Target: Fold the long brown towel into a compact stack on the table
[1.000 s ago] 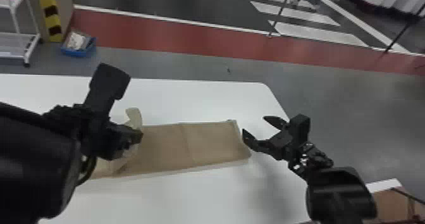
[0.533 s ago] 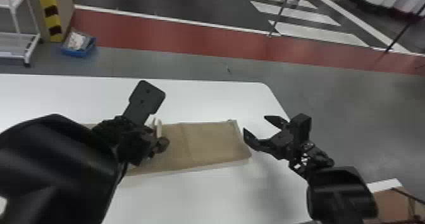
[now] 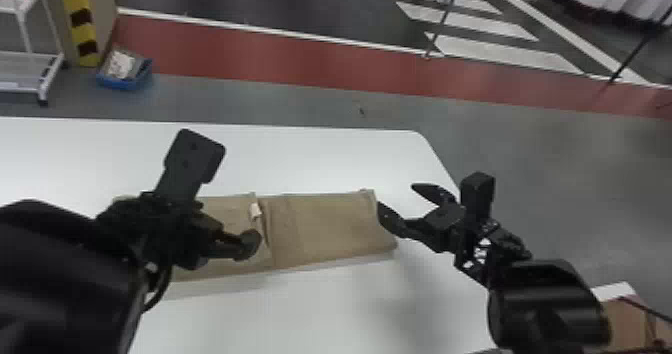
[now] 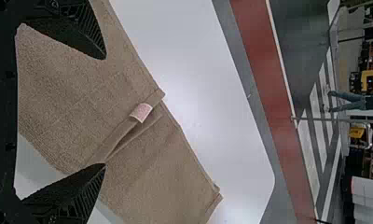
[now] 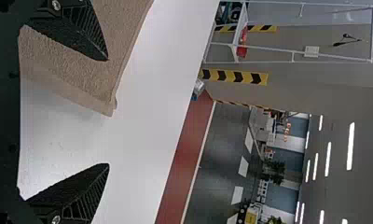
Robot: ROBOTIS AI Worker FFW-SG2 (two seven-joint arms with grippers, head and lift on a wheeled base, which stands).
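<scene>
The brown towel (image 3: 330, 225) lies as a long folded strip on the white table, its left part folded over so that an edge with a small pale tag (image 3: 255, 210) rests near the middle. Above that left part is my left gripper (image 3: 237, 235). In the left wrist view my left gripper (image 4: 105, 111) stands open over the towel (image 4: 147, 172), nothing between its fingers but the cloth lying below. My right gripper (image 3: 400, 203) is open at the towel's right end; in the right wrist view the right gripper (image 5: 108, 112) has the towel's corner (image 5: 103, 91) beneath its spread fingers.
The white table (image 3: 310, 158) extends behind and in front of the towel, with its rounded far corner behind my right gripper. On the floor beyond stand a blue bin (image 3: 125, 73) and a white rack (image 3: 30, 73). A brown box (image 3: 622, 323) is at the lower right.
My left gripper first moved right with the raised towel edge, then let it go and drew back left. The folded edge now lies flat near the middle. The right arm has just begun to move.
</scene>
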